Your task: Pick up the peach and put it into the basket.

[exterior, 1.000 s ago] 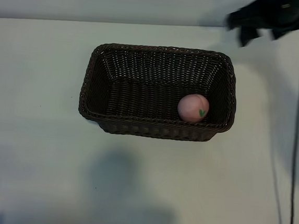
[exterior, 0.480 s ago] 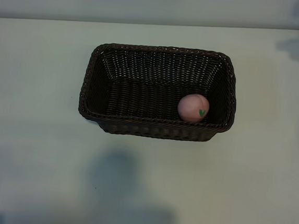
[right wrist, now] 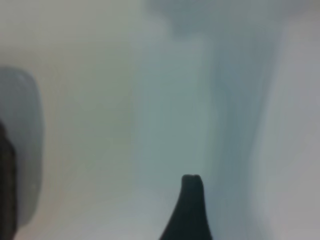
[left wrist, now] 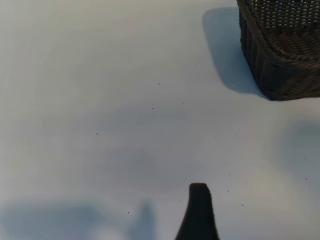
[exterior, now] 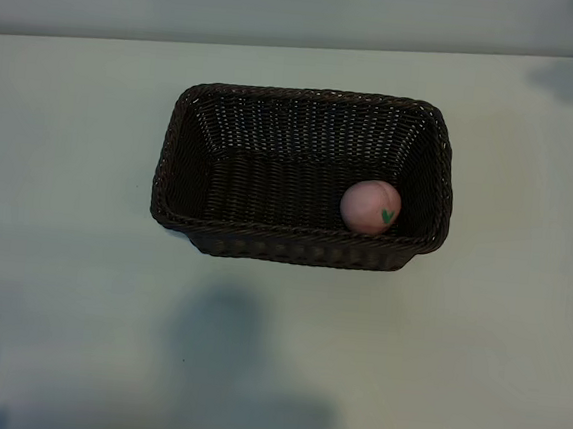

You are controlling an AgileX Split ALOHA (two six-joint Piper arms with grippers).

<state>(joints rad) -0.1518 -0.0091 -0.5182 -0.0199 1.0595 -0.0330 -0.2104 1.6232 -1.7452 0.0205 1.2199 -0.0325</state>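
Counter (exterior: pixel 62 255): pale, wide bare room on all sides of basket. Basket (exterior: pixel 297 246): mid-counter, long sides across exterior view. Peach (exterior: pixel 371 206): inside basket, right end, against near wall. Both arms outside exterior view. Left jaws shut, over bare counter, basket corner ahead. Right jaws shut, holding nothing, over bare counter.

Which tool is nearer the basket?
Left tool, probably: it faces the basket corner across the table. The right tool has only the basket's side in view.

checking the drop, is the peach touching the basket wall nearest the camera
Touching: the exterior view shows the peach resting against the basket wall, no gap visible.
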